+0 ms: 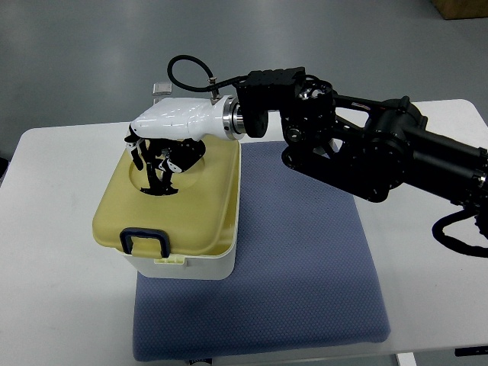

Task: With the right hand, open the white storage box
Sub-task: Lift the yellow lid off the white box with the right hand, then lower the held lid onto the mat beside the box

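Blue-grey mat: padded, textured, laid over the white table; fills the lower centre and right of the frame, its lower edge nearest the viewer.

White storage box: stands on the mat's left edge, left of centre. White body, pale yellow lid, lid apparently raised and shifted to the left. Dark blue latch handle on the lower face of the lid, towards the viewer. Shallow round dish in the lid's upper part.

Right hand: white shell, dark fingers. Arm enters from the right edge and crosses the upper centre. Hand sits directly over the lid's round dish, fingers curled downward, tips at or just touching the lid; lid held. Whether any finger hooks an edge cannot be told.

Key relation: latch handle lies below the hand in the frame, at the opposite end of the lid. Judgement: lid already lifted; opening probably depends on the grip at the dish.

Left hand: not seen.
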Available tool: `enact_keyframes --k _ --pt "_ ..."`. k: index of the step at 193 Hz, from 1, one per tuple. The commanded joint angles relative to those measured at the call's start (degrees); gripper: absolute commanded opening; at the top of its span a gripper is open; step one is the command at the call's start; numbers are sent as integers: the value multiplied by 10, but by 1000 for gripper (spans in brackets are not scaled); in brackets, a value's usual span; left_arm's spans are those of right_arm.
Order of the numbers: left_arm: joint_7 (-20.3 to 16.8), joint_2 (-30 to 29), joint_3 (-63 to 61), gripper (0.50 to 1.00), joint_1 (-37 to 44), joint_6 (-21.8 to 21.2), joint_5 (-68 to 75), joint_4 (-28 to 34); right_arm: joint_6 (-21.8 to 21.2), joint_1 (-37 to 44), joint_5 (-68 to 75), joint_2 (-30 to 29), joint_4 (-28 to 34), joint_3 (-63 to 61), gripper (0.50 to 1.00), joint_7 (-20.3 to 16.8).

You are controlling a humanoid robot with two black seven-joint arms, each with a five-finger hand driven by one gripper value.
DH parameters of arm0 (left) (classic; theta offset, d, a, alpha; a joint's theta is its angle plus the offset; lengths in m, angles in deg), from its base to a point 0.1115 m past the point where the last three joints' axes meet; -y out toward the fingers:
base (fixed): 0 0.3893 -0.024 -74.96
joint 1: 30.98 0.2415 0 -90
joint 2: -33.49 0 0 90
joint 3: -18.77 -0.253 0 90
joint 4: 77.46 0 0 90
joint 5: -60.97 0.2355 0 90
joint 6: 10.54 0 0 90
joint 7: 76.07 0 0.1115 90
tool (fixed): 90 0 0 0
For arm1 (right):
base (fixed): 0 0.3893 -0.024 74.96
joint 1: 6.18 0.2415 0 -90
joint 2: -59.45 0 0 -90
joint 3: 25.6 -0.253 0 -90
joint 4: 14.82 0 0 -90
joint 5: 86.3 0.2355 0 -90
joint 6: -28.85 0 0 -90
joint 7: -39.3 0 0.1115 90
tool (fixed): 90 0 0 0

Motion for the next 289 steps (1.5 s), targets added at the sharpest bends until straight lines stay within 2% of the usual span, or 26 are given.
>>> enact_keyframes --k 1,29,51,67,86,135,155,185,213,244,289 --pt "0 0 1 1000 0 0 0 0 -4 10 5 4 13 -6 500 1" --pt "0 0 1 1000 0 -1 0 1 -13 34 16 22 33 -37 500 1" --pt "0 0 1 1000 0 0 -1 2 -59 45 30 58 49 -73 500 1" --pt "0 0 0 1000 0 0 0 2 -75 45 42 87 60 -95 500 3" --pt "0 0 0 1000 0 0 0 1 -84 45 53 146 79 -99 500 13" --pt "0 0 0 1000 0 0 0 -1 -103 33 63 330 84 -90 500 74" --pt "2 0 -1 1000 0 0 0 -1 -110 2 58 372 82 -80 500 79" --pt "3 0 -1 1000 0 0 2 -2 -91 -59 37 393 59 -32 500 79" --pt "3 0 0 1000 0 -1 1 -1 -19 -95 32 384 11 33 500 80" --pt "3 0 0 1000 0 -4 0 -1 55 -121 33 368 6 82 500 80" --pt "3 0 -1 1000 0 -4 0 -1 75 -133 33 326 6 84 500 79"
